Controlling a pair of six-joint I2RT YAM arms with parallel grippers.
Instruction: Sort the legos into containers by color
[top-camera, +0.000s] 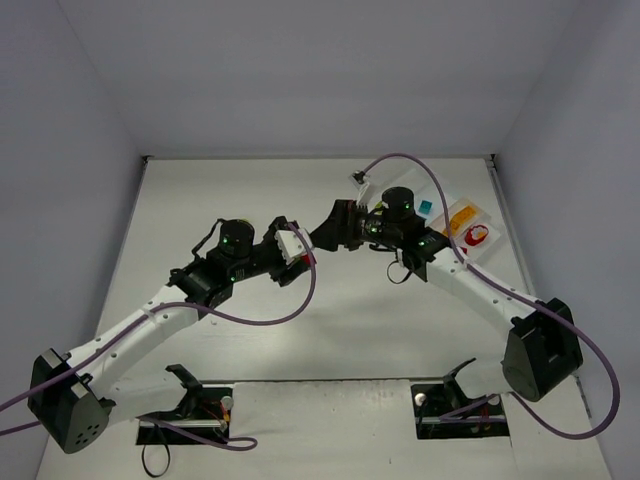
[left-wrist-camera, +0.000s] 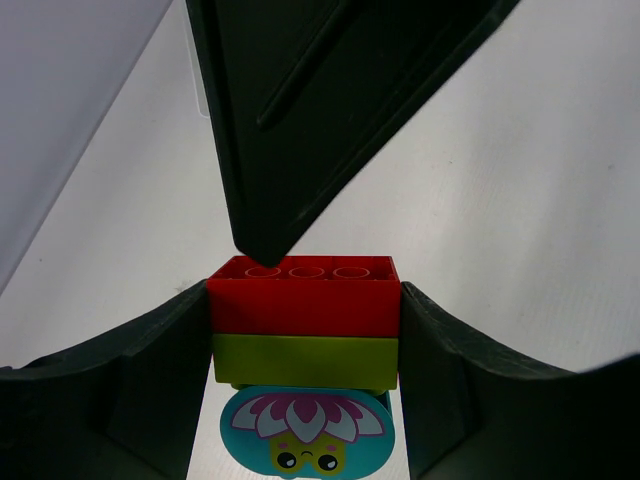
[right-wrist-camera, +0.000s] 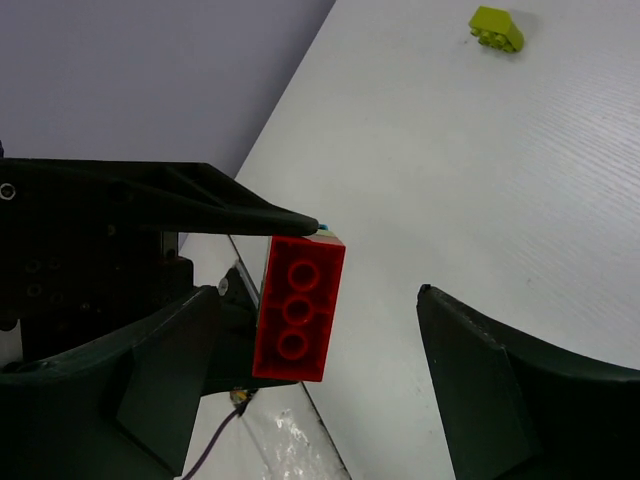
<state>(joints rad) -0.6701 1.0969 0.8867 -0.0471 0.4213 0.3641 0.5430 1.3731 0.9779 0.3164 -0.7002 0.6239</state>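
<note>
Red rectangular plastic brick (left-wrist-camera: 303, 300) is sitting on a lime-green plastic brick (left-wrist-camera: 305, 360), with a teal round flower-faced piece (left-wrist-camera: 305, 435) under both. The left hand (left-wrist-camera: 305, 330) is clamping this stack by its short ends, in the air over the white surface (right-wrist-camera: 560, 150) and well apart from the white divided tray (top-camera: 443, 203). The right hand (right-wrist-camera: 320, 300) is facing the red brick's hollow underside with fingers spread, gripping nothing. The red brick is lying between them, close to one finger and clear of the other. Its long axis is running along those fingers, so a pinch would likely be closing across the narrow sides.
</note>
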